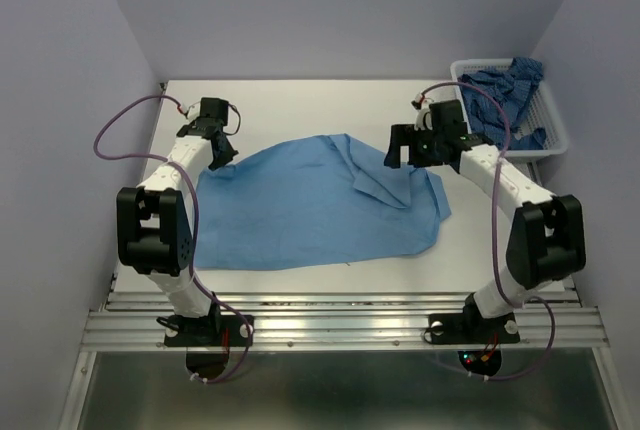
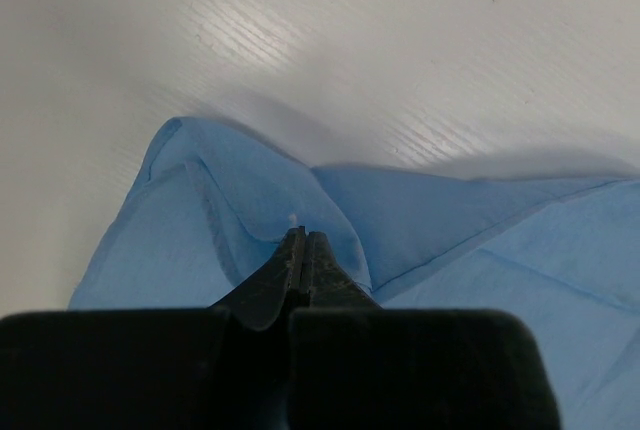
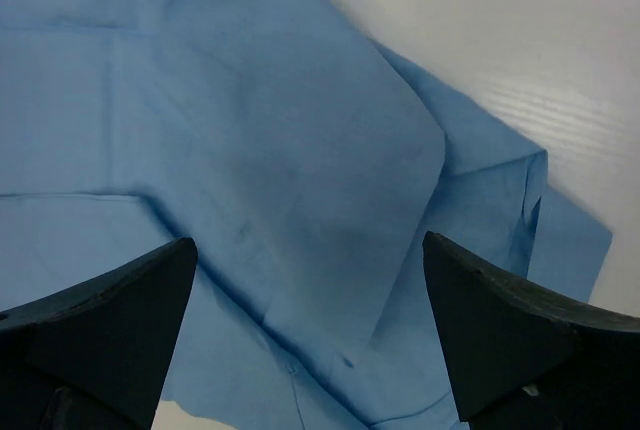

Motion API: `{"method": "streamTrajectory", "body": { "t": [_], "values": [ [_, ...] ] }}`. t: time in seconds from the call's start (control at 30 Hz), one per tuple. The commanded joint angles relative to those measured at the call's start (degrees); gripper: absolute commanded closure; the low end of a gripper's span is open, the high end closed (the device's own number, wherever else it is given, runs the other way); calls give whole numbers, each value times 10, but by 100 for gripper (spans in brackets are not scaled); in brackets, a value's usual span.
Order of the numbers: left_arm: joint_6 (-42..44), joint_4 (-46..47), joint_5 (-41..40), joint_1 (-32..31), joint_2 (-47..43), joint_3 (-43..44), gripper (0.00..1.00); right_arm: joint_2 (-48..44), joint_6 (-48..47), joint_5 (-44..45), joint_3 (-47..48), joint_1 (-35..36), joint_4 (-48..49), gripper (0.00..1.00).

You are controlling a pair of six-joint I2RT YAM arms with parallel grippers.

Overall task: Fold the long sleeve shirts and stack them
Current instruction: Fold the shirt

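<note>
White desk [image 1: 300, 100] is shown carrying a light blue shirt [image 1: 300, 215], which is spread loosely across the middle. Its lower edge is laid toward the near edge, and a flap of cloth is doubled over on its right half. A white mesh basket [image 1: 556, 122] is set at the far right corner, and a darker blue patterned shirt [image 1: 505, 85] is heaped inside it, not yet taken out.

The left hand [image 1: 222, 155] is seen at the shirt's far left corner. Its jaws are pressed fully together, and the cloth is drawn up in a small peak to their tips, so that corner is judged to be pinched. The right hand [image 1: 406, 153] is held over the shirt's far right part, by the doubled-over flap. Its jaws are spread wide, with nothing between them and only blue cloth seen below.

The step in hand is judged to be spreading the light blue shirt flat, with one corner gripped and the other side not yet taken. For the next move, the right hand would likely need to be lowered onto a matching edge and closed there, so that the doubled-over cloth can be pulled out and straightened. The loose flap may need to be laid flat before folding. The basket's shirt is left for later.
</note>
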Motion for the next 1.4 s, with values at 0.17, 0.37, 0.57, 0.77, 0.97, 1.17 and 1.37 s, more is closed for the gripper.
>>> {"method": "streamTrajectory", "body": {
  "t": [0.17, 0.37, 0.57, 0.77, 0.97, 1.17, 1.37],
  "values": [
    [-10, 8, -16, 1, 10, 2, 100, 105, 135, 94, 38, 5, 7, 0],
    [-8, 2, -23, 2, 19, 18, 100, 146, 132, 28, 36, 5, 48, 50],
    [-1, -6, -34, 2, 32, 51, 100, 149, 105, 19, 83, 5, 53, 99],
    [20, -44, -62, 2, 65, 146, 100, 161, 10, 110, 243, 5, 5, 99],
    [23, -79, -92, 2, 81, 199, 100, 142, -42, 151, 338, 5, -54, 99],
    [-30, -88, -116, 2, 7, 98, 100, 12, -7, 197, 234, 5, -105, 99],
    [-81, -64, -92, 2, -85, -45, 100, -147, 51, 222, 101, 5, -171, 99]
  ]
}}
